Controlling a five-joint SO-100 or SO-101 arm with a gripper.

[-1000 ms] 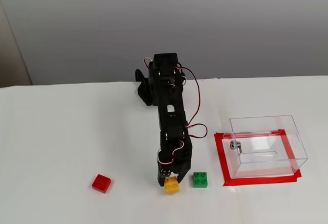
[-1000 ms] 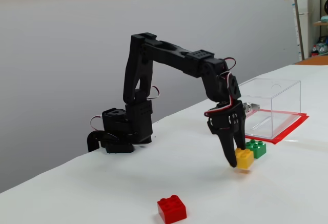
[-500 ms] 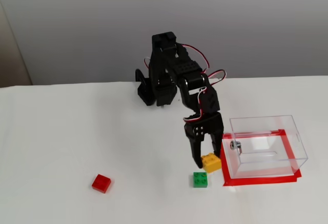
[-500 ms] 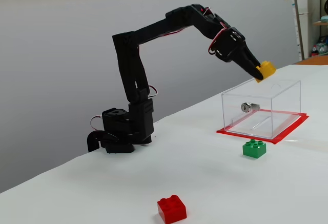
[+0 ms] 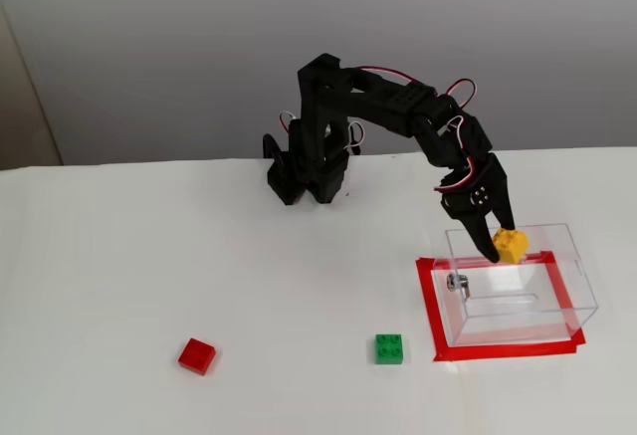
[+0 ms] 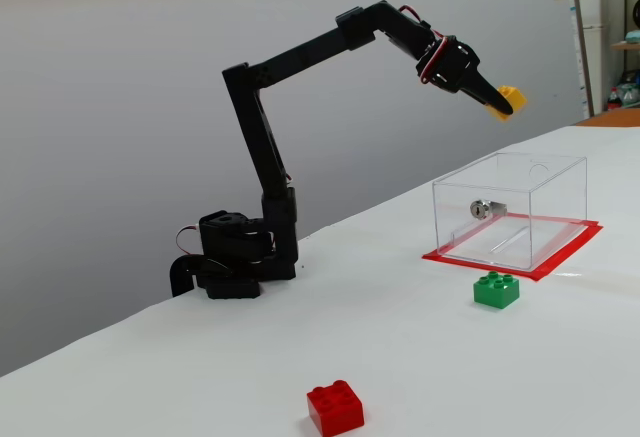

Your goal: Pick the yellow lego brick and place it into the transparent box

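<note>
Nearest the lens in a fixed view: red brick point(image 6: 335, 408), lying on the white tabletop point(image 6: 450, 357). Farther back and to the right, green brick point(image 6: 497, 289), just in front of the red tape border point(image 6: 520, 267). Inside that border, the transparent box point(image 6: 545, 192), open-topped, with a small metal fitting point(image 6: 481, 208) on its near wall. Well above the box, the pincer point(image 6: 503, 105) clamped on the yellow lego brick point(image 6: 511, 96), held clear of the walls and slightly tilted. Seen from the other fixed view: same pincer point(image 5: 501, 239) pointing down over the box's rear edge, yellow brick point(image 5: 512, 245) gripped at its tip. Black arm point(image 6: 262, 147) arched from its base.
</note>
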